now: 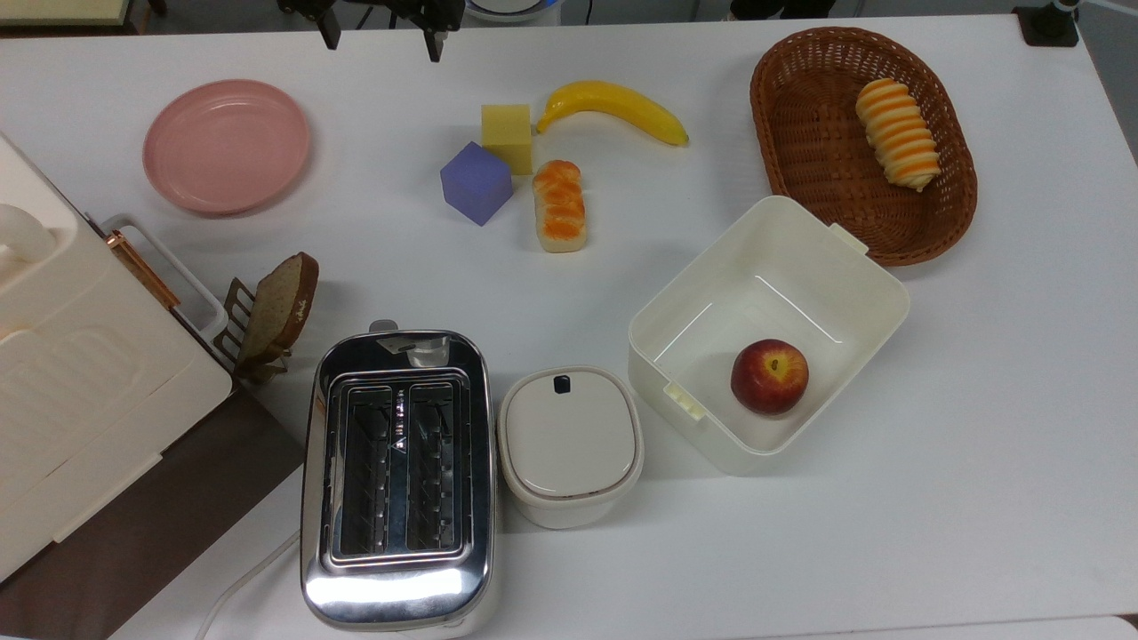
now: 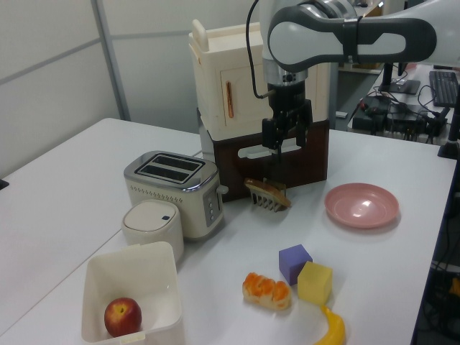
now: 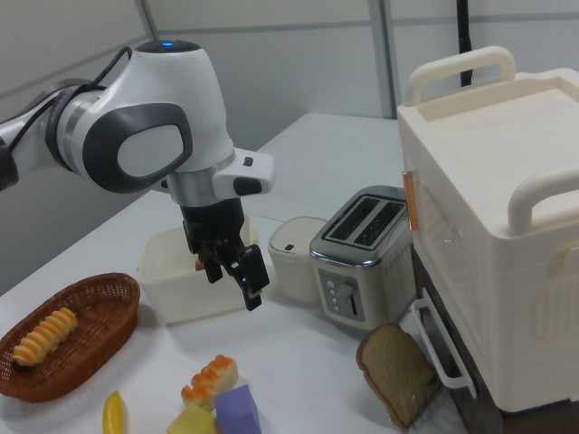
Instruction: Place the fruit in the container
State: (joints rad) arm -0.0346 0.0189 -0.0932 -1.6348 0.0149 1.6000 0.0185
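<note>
White tabletop is carrying everything, and the banana (image 1: 613,108) is lying flat on it near the far edge in the top view, its long axis running across that view from a tip just beside the yellow cube (image 1: 508,137) toward the wicker basket (image 1: 805,124). The gripper (image 1: 380,25) is hanging empty with its fingers spread apart, up at the top view's upper edge, so the banana is sitting to the top view's right of it and a little nearer the camera. A grasp across the curved middle looks best, since that stretch is lying clear of the cube and the bread roll (image 1: 559,205). The container (image 1: 853,276) is waiting further to the top view's lower right, well apart from the banana, with an apple (image 1: 770,376) occupying one corner and bare floor lying open on its basket side, which looks like room enough for the fruit.
</note>
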